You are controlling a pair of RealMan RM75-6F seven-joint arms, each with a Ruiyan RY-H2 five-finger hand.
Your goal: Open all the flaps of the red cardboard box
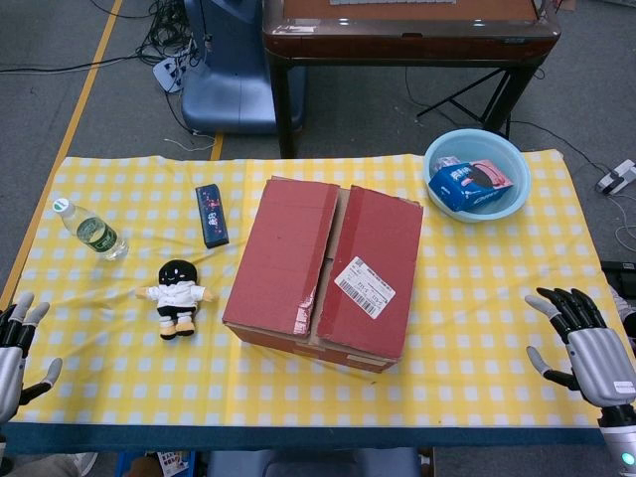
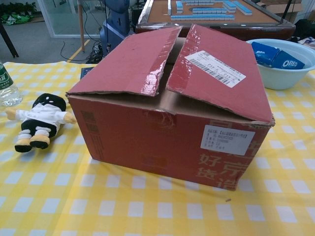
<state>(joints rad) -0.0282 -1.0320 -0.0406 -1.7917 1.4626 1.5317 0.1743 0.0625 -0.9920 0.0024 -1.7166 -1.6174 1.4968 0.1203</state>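
Closest to the chest camera stands the red cardboard box [image 2: 167, 132], in the middle of the table and set slightly askew to its edges. Its two top flaps are down, meeting along a gapped, ragged seam with brown inner card showing beneath. A white shipping label [image 2: 215, 68] with a barcode sits on the right flap, its print too small to read; a second white label [image 2: 228, 139] is on the front wall above large pale Chinese characters, of which 好 can be made out.

Behind the box to the right, a light blue basin [image 1: 478, 174] holds blue packets, one reading OREO in the chest view. Left of the box lie a small doll [image 1: 177, 295] in white top and black hair, a dark flat case [image 1: 211, 214] with unreadable print, and a clear bottle [image 1: 90, 230] with a green label on its side.

Yellow-and-white checked cloth [image 1: 477, 328] covers the table, with bare stretches on both sides of the box and along the near edge.

At the near left corner is the left hand [image 1: 18, 343], fingers spread, holding nothing. At the near right corner the right hand [image 1: 586, 343] is likewise spread and empty, well apart from the box.
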